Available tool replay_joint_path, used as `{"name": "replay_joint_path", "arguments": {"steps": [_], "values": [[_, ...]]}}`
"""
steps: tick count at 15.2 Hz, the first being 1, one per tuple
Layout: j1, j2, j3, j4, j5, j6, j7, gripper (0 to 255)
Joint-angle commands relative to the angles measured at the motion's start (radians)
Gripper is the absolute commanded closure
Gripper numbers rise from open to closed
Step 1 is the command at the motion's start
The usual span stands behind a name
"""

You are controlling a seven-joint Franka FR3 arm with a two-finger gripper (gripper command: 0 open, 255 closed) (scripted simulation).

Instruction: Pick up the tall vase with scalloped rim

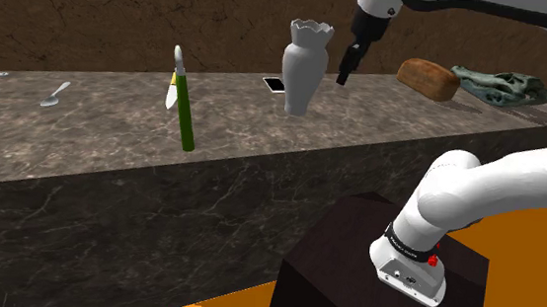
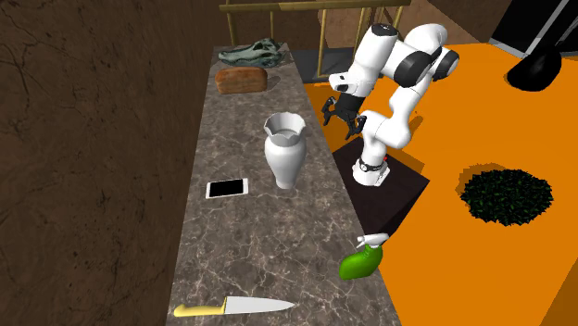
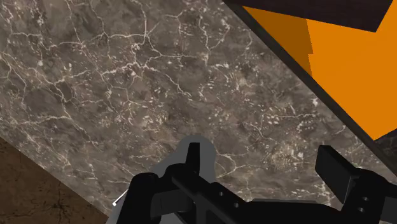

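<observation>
Stone counter [image 1: 361, 149], white vase [image 1: 304, 73], phone [image 2: 227, 189], jaws apart

Tall pale vase [image 1: 304, 69] [image 2: 285, 153], scalloped rim, narrow neck, broad shoulder tapering to a small foot. Upright on the marbled counter [image 1: 85, 134], upper middle of the shoulder view, centre of the second exterior view.

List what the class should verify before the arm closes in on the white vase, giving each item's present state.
1. Vase upright on the counter: ok.
2. Gripper open: ok.
3. Vase inside the open gripper: not ok, it stands beside it.
4. Phone apart from the vase: ok.
5. Bread loaf apart from the gripper: ok.
</observation>
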Motion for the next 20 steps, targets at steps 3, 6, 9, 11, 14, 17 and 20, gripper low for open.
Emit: {"name": "replay_joint_path", "arguments": {"steps": [3, 6, 9, 11, 14, 17, 20], "values": [[-0.009, 0.083, 0.006, 0.086, -0.015, -0.008, -0.001, 0], [-0.022, 0.207, 0.017, 0.223, -0.038, -0.030, -0.001, 0], [-0.035, 0.331, 0.030, 0.372, -0.064, -0.065, -0.001, 0], [-0.042, 0.415, 0.039, 0.480, -0.083, -0.095, -0.001, 0], [-0.050, 0.547, 0.056, 0.658, -0.116, -0.152, -0.002, 0], [-0.051, 0.576, 0.059, 0.676, -0.126, -0.144, 0.003, 0], [-0.050, 0.557, 0.057, 0.613, -0.124, -0.102, 0.011, 0]]}}
